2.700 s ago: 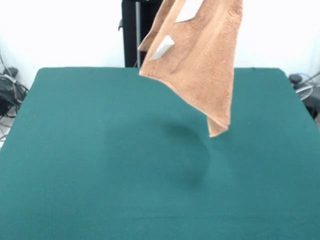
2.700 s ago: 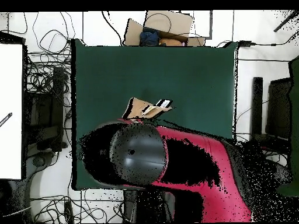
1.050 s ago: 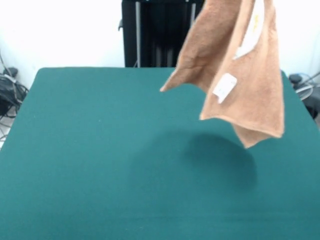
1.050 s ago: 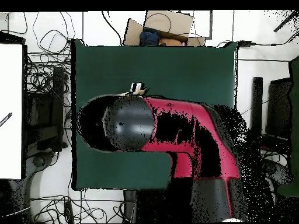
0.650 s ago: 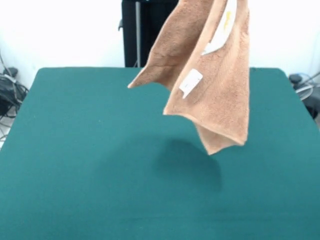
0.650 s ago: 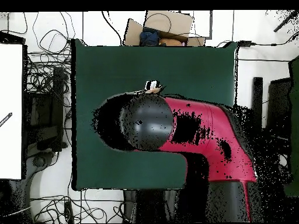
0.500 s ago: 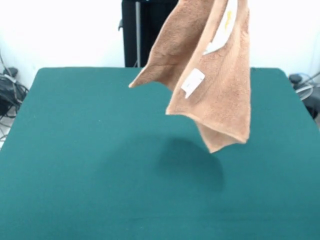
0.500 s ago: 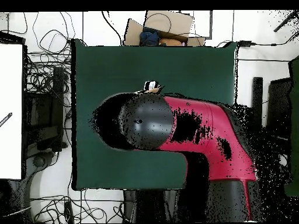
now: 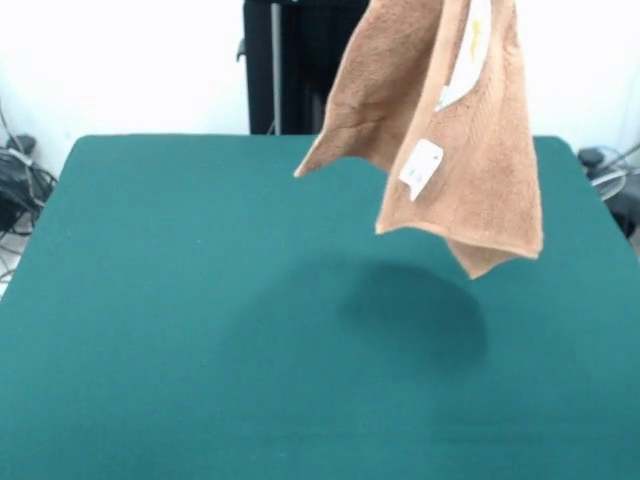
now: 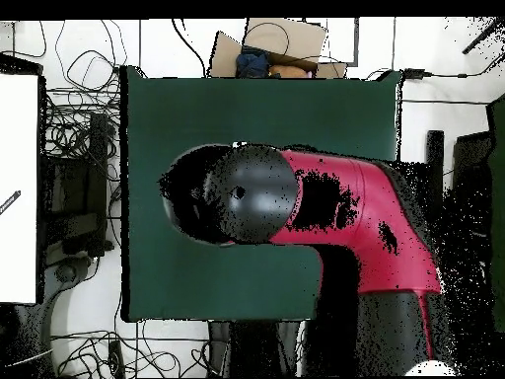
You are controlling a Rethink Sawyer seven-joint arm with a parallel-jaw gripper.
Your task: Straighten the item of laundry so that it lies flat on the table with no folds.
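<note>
The orange-tan towel (image 9: 460, 130) hangs in the air over the green table (image 9: 150, 300), folded and draped, and runs up past the top edge of the front view. Its lowest corner hangs well above the felt, with a shadow (image 9: 420, 310) beneath it. A white tag (image 9: 420, 168) and a longer white label (image 9: 470, 50) show on it. In the overhead view the red and black arm (image 10: 335, 212) reaches over the table (image 10: 197, 109) and hides the towel. The gripper shows in neither view.
The black pedestal (image 9: 285, 65) stands behind the table's far edge. Cables (image 9: 15, 185) lie off the left side. In the overhead view a cardboard box (image 10: 271, 44) sits beyond the top edge and a white board (image 10: 20, 188) lies at the left.
The hanging towel has swung to the right in the front view and its lowest corner is a little higher. In the overhead view the arm now covers the towel's tags.
</note>
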